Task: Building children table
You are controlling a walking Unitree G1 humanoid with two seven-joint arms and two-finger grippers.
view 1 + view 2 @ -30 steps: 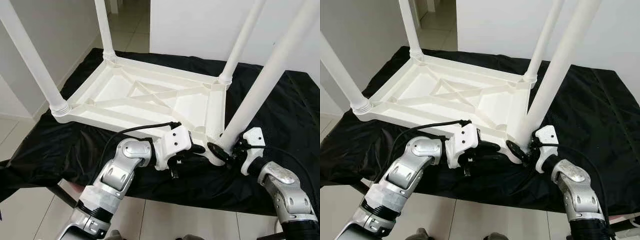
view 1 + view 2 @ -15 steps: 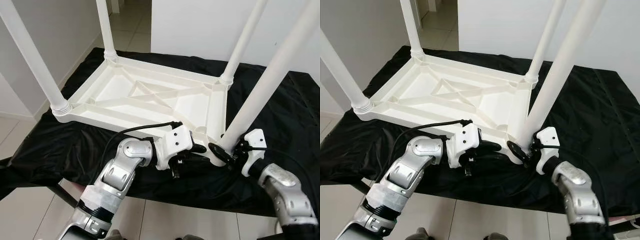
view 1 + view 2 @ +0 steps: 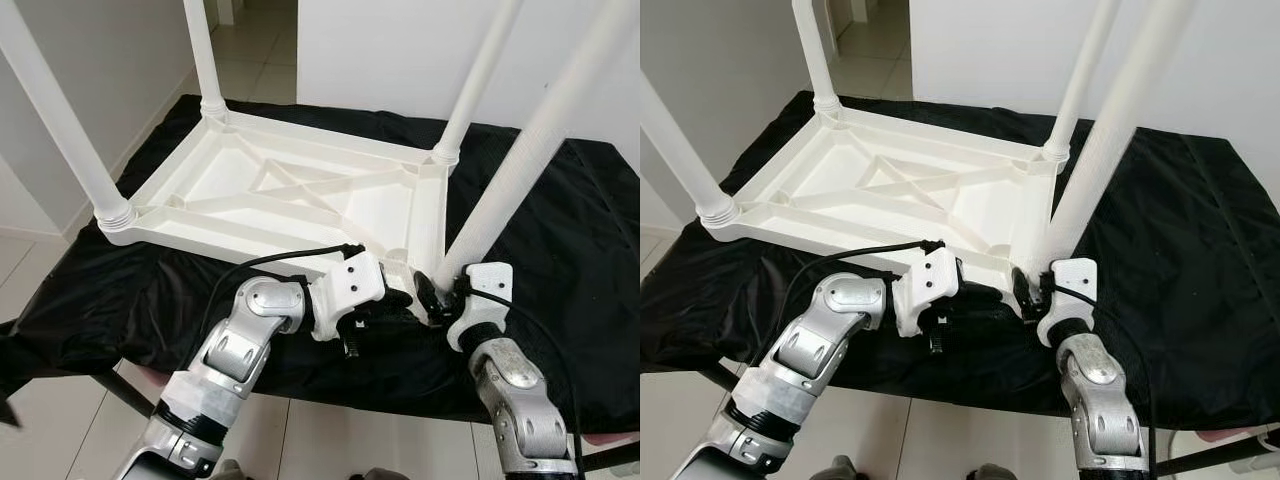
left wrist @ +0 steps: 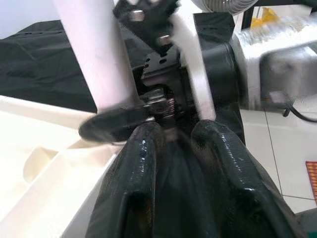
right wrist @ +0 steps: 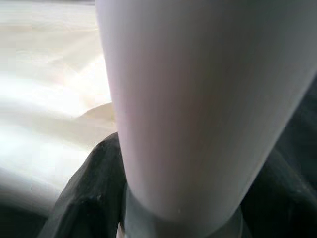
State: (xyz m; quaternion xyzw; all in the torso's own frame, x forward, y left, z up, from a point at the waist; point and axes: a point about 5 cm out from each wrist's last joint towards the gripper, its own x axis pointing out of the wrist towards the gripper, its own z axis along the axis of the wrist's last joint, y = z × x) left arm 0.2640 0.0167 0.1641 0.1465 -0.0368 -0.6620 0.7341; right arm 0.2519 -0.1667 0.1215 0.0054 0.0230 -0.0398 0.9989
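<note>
All four legs [image 3: 540,150] cut off by top edge. Near-right socket hidden behind right gripper [image 3: 432,292]. Left gripper [image 3: 400,298] fingertips visible beside tabletop [image 3: 300,190] rim. Wrist views blurred; finger [image 5: 89,198] contact unclear.

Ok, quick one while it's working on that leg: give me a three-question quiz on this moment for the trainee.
1. True or false: the white table top lies upside down on the black cloth.
2. Which gripper is clamped around the base of the near right leg? A) left gripper B) right gripper C) neither
3. Fill in: the left gripper rests at the table top's near ____, next to that leg's socket.

Key: 1 true. 2 B, the right gripper has its fingers on either side of the leg. 3 edge.
</note>
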